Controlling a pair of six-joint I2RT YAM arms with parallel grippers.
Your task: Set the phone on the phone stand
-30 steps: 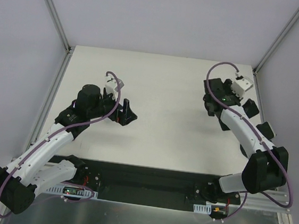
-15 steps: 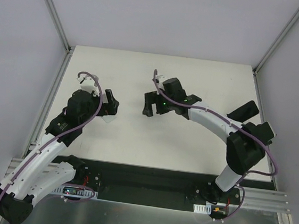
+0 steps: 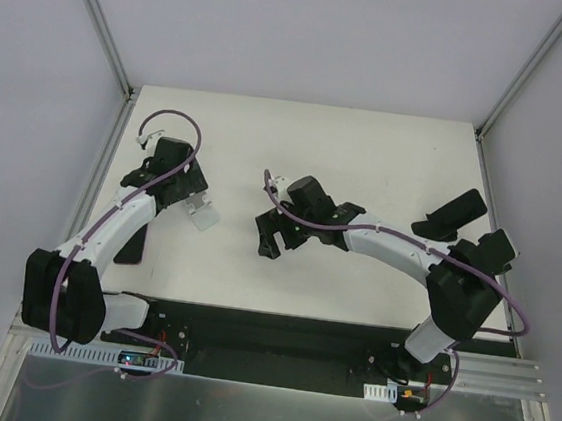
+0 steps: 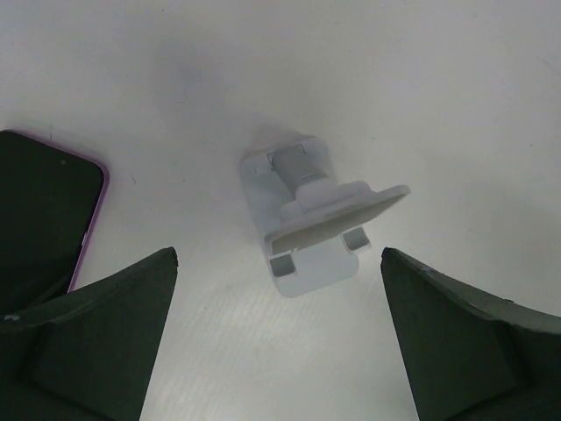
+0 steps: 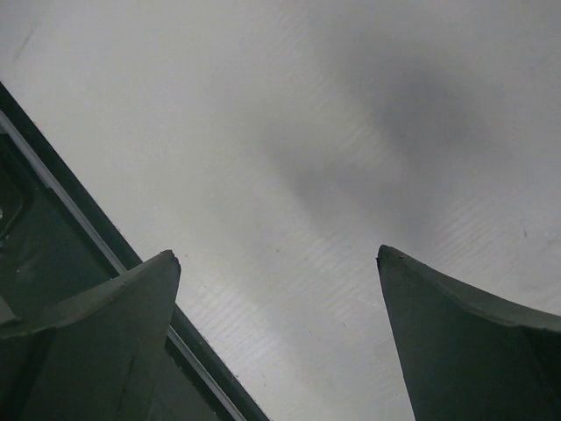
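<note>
The black phone stand (image 3: 452,213), a tilted dark plate, stands at the far right of the table. A dark phone (image 3: 135,243) with a purple edge lies flat at the left, and shows at the left edge of the left wrist view (image 4: 44,210). My left gripper (image 3: 187,191) is open and empty over the table, just short of a small white stand (image 4: 311,206), which lies between its fingers' lines (image 4: 279,254). My right gripper (image 3: 270,235) is open and empty above bare table at the centre (image 5: 279,254), far from the black stand.
The small white stand (image 3: 199,210) sits right of the phone. A black strip (image 3: 278,336) runs along the table's near edge and shows at the lower left of the right wrist view (image 5: 53,263). Grey walls with metal rails enclose the table.
My right arm has swung from the far right corner to the table's centre, then nearer. My left gripper has moved left and back to the white stand. The phone at the left is now uncovered.
</note>
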